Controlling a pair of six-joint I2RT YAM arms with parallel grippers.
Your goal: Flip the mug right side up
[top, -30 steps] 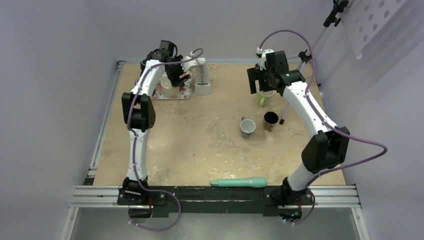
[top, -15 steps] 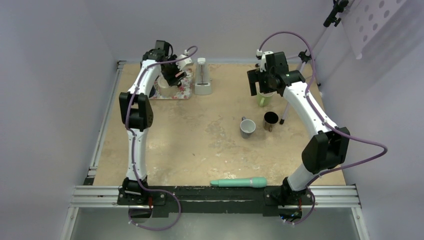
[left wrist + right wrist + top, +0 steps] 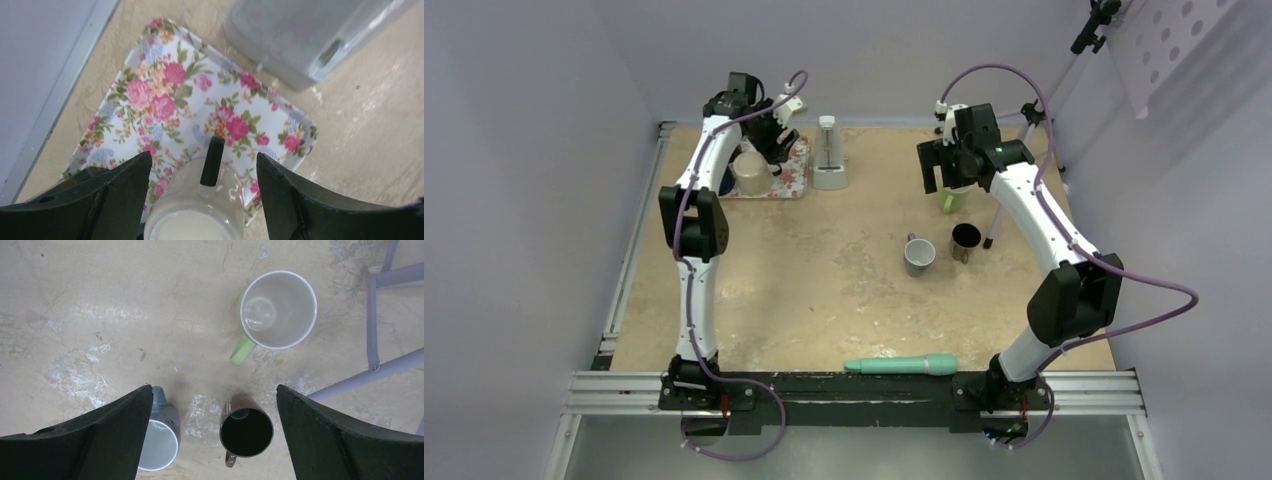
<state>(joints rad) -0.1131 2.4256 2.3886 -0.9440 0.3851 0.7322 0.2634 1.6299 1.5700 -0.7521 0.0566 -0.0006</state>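
A cream mug with a black handle stands on the floral tray at the far left. Its pale round top faces up; I cannot tell whether that is the mouth or the base. My left gripper is open just behind and above it. In the left wrist view the gripper has one finger on each side of the mug, not touching it. My right gripper is open and empty, high over three upright mugs: green, grey and dark brown.
A pale grey metronome stands beside the tray. A purple stand's legs reach the table next to the green mug. A teal cylinder lies at the near edge. Walls close off the far side and the left.
My left gripper was already open and has risen slightly. The cream mug stays standing on the tray. The right arm has barely moved.
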